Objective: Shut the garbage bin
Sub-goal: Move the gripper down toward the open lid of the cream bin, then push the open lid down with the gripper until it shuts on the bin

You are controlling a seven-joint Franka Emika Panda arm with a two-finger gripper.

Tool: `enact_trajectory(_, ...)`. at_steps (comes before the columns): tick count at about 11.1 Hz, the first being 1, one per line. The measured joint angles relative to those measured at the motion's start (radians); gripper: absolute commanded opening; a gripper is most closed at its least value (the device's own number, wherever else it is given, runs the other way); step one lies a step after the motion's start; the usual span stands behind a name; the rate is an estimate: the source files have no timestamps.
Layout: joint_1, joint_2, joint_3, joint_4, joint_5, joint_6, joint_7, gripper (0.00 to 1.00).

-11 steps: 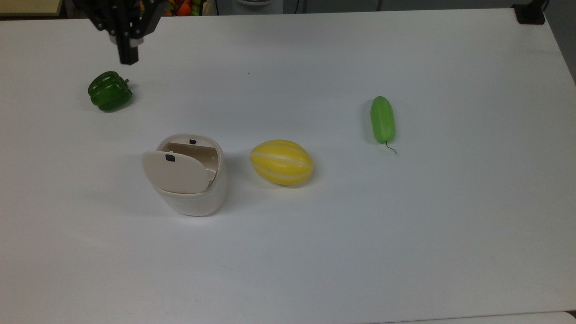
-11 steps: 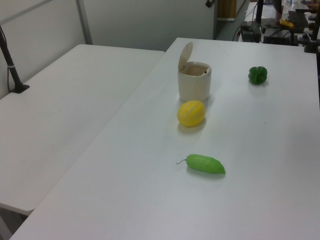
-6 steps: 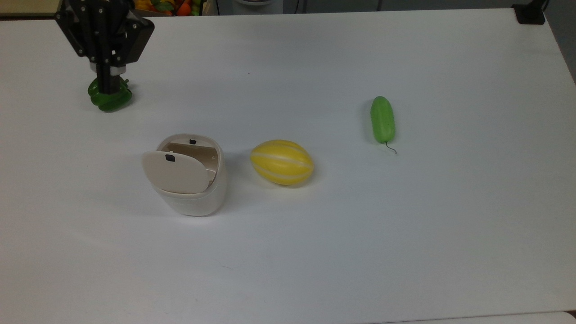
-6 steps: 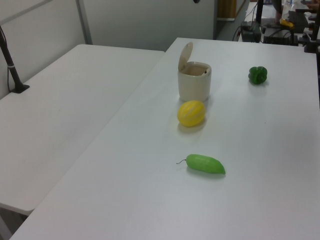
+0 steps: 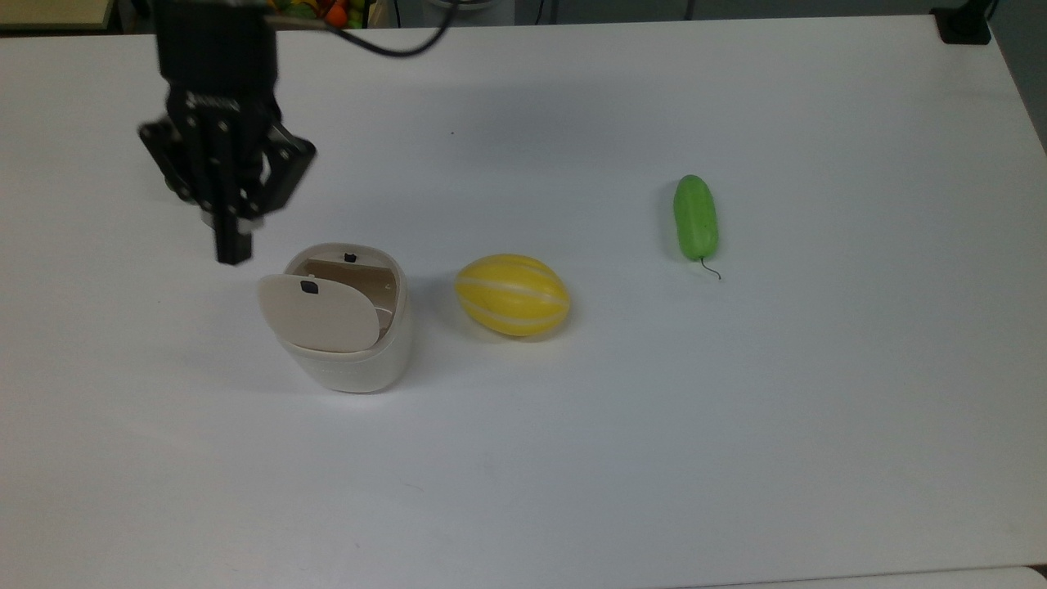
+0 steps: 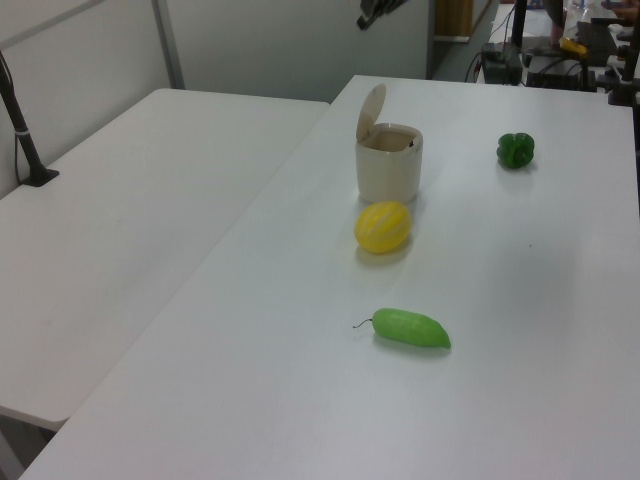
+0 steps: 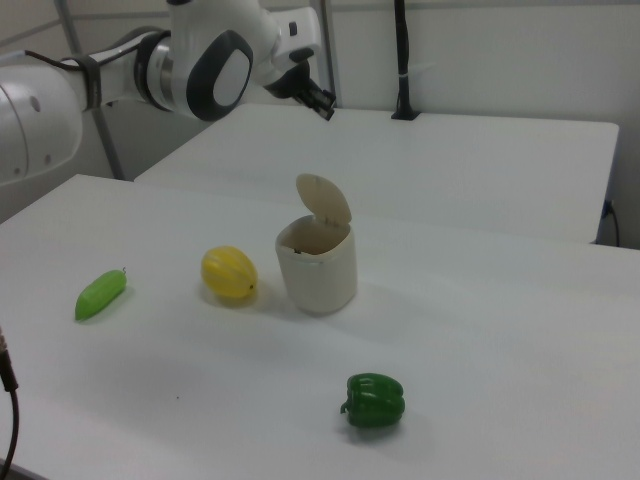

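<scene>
The white table (image 5: 736, 458) carries everything, and near its middle stands the garbage bin (image 5: 356, 360), a small cream plastic tub with the yellow melon (image 5: 512, 294) just beside it on the top view's right, the cucumber (image 5: 696, 217) well apart further that way, and the green pepper (image 7: 376, 400) off on its own in the right view's foreground. The bin looks light and stiff, so I'd guess a hard sideways knock would slide or tip it. Its lid (image 5: 321, 312) stands raised on its hinge, the small black latch (image 5: 309, 286) showing; no need to grip it, a gentle downward push on the lid's upper face should fold it shut. The gripper (image 5: 232, 245) hangs above the table near the bin's open mouth on the top view's left, its fingers pressed together, touching nothing
</scene>
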Motion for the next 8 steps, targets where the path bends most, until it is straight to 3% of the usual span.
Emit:
enact_trajectory(4, 0.019, 0.065, -0.011, 0.001, -0.022, 0.000, -0.010, 0.05)
enact_trajectory(8, 0.019, 0.078, -0.014, -0.004, -0.020, -0.183, -0.091, 0.01)
